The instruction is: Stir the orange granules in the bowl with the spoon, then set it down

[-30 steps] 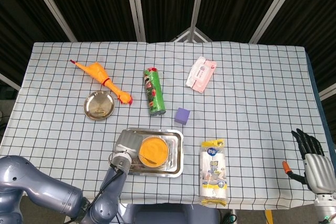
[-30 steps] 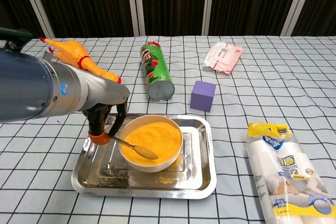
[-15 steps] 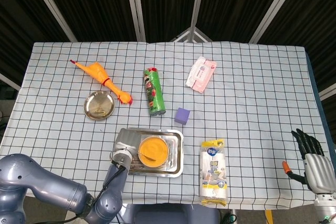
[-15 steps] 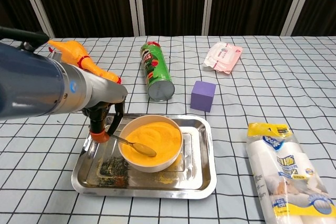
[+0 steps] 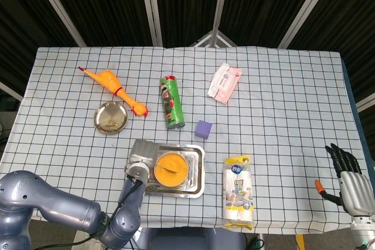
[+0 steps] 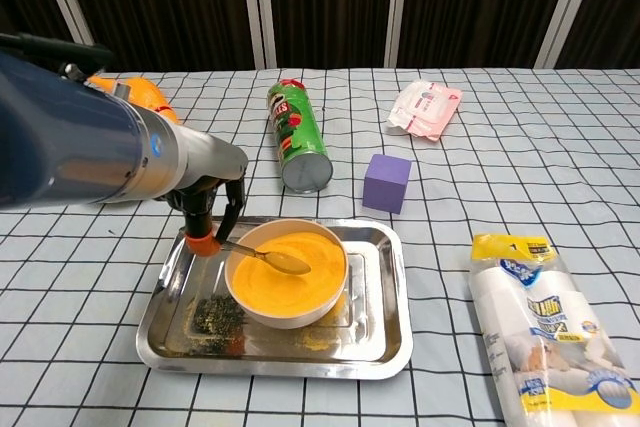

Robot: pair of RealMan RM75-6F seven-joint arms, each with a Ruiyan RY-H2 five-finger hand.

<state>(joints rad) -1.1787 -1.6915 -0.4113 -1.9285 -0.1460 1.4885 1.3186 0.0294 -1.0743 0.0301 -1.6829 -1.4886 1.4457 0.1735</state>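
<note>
A white bowl [image 6: 287, 309] full of orange granules [image 6: 285, 275] stands in a steel tray [image 6: 380, 337]; the head view shows the bowl [image 5: 170, 169] and tray [image 5: 198, 181] near the table's front edge. My left hand [image 6: 208, 217] holds a metal spoon [image 6: 272, 259] by its handle at the bowl's left rim, and the spoon's head rests on the granules. In the head view the left hand [image 5: 140, 163] sits just left of the bowl. My right hand [image 5: 350, 181] hangs off the table's right front corner, fingers spread, holding nothing.
A green chip can [image 6: 298, 137] lies behind the tray, a purple cube [image 6: 387, 182] to its right. A packet of white paper rolls lies right of the tray. A rubber chicken [image 5: 114, 89], small steel plate [image 5: 111, 117] and pink wipes pack [image 5: 224, 82] are further back.
My left hand has moved away from me along the bowl's left side, sweeping the spoon's head from the near part of the granules to the middle. The right hand has stayed still.
</note>
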